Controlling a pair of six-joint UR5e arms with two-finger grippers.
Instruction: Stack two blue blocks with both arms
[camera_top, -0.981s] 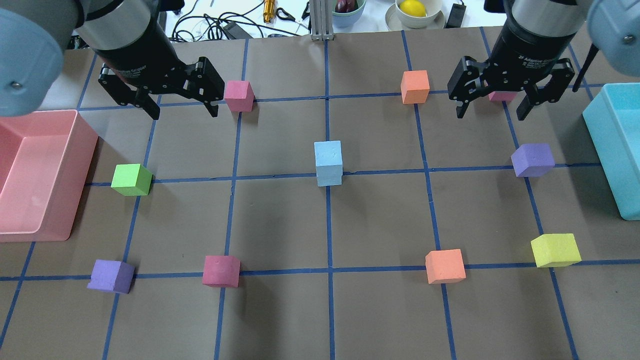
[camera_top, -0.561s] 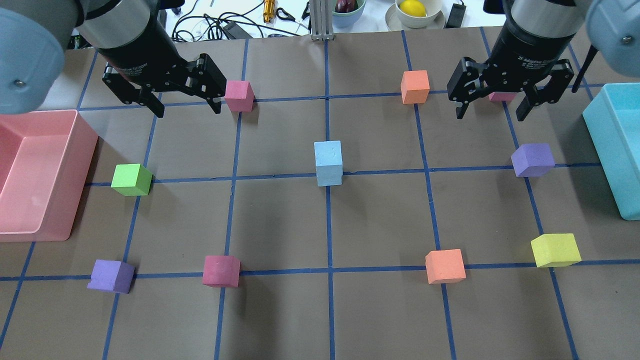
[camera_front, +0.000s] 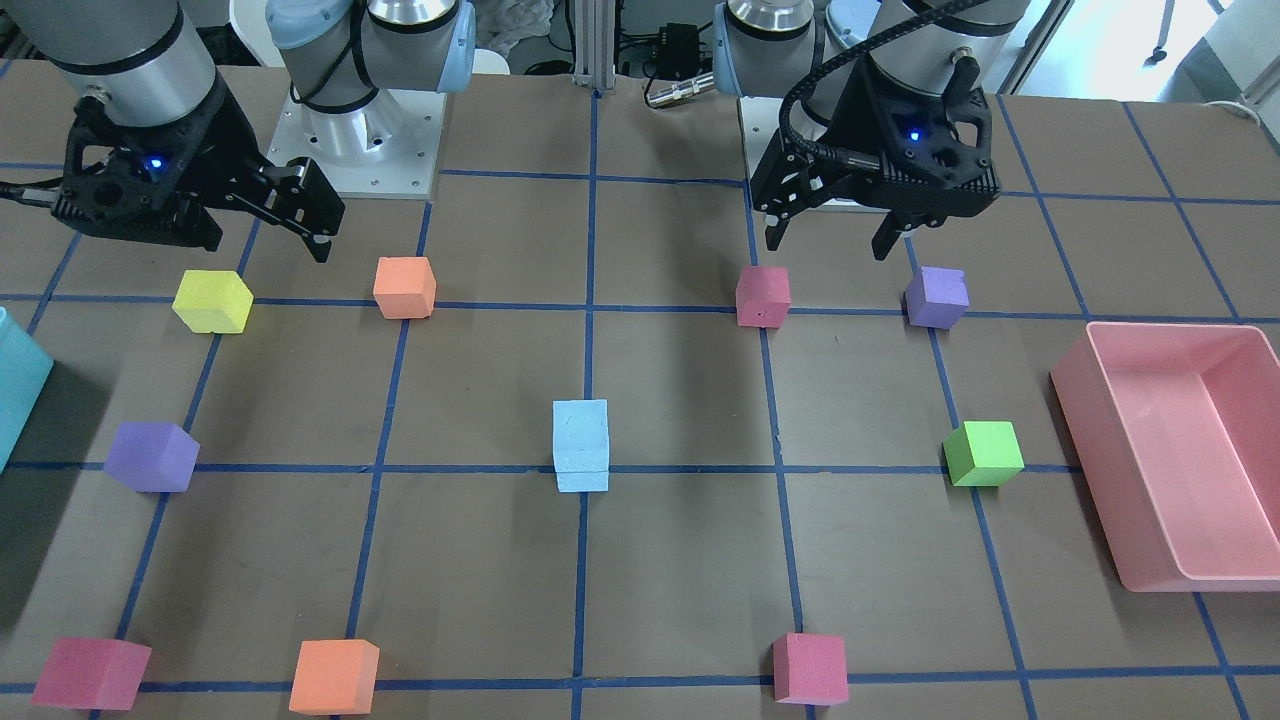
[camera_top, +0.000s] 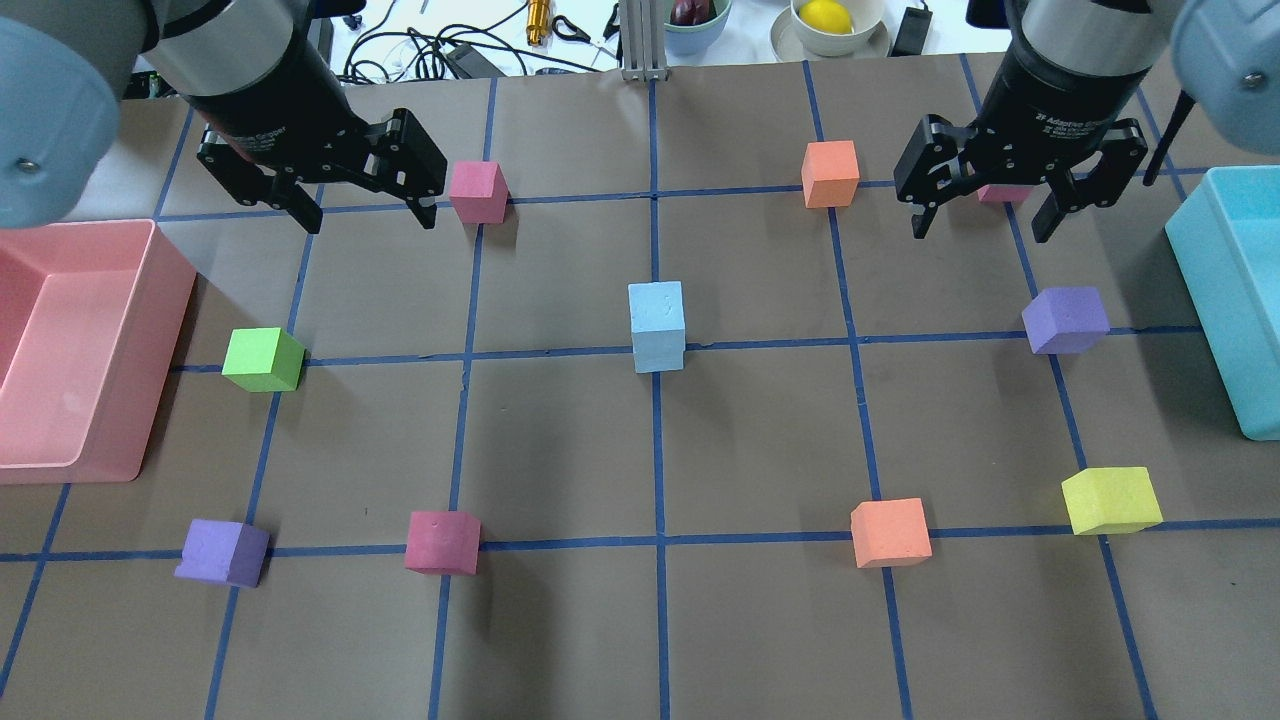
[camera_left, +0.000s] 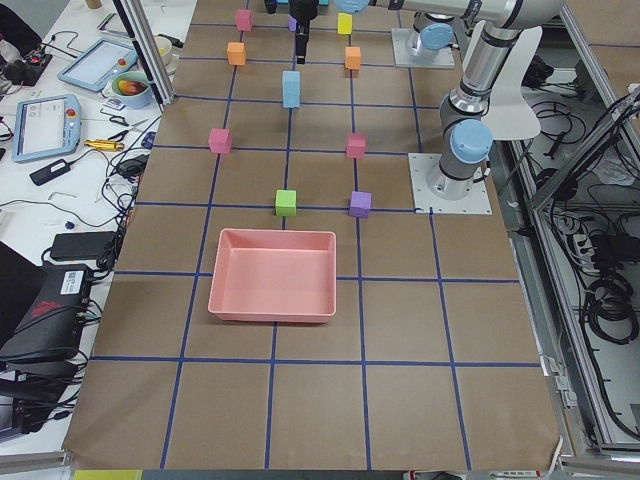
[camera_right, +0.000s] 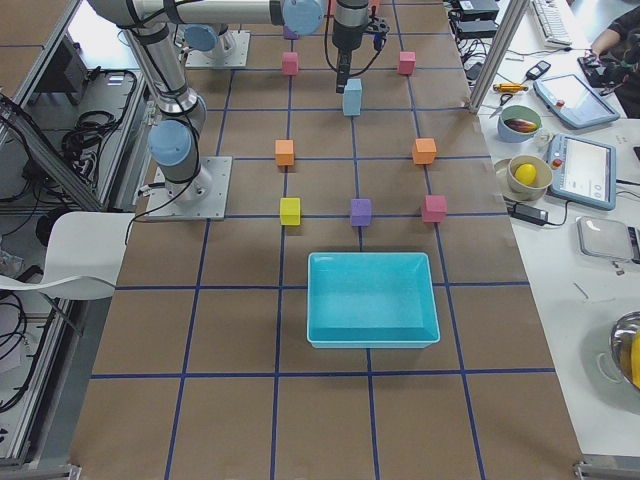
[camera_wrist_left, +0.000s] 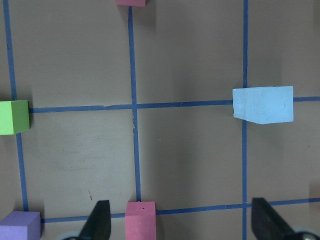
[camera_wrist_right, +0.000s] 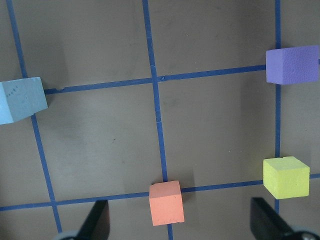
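Already stacked: blue blocks (camera_top: 657, 326) sit one atop the other at frame centre, unmoved. Left gripper (camera_top: 369, 222), upper left, drifted only slightly; right gripper (camera_top: 980, 232), upper right, steady. Both fingers spread, empty — task looks done.

Wide gaps around blue blocks (camera_top: 657, 327)

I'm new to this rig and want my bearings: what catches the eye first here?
The two blue blocks stand stacked, one on the other, at the middle of the table. The left gripper and right gripper hang open and empty to either side. A pink tray and a teal bin sit at the table's ends.
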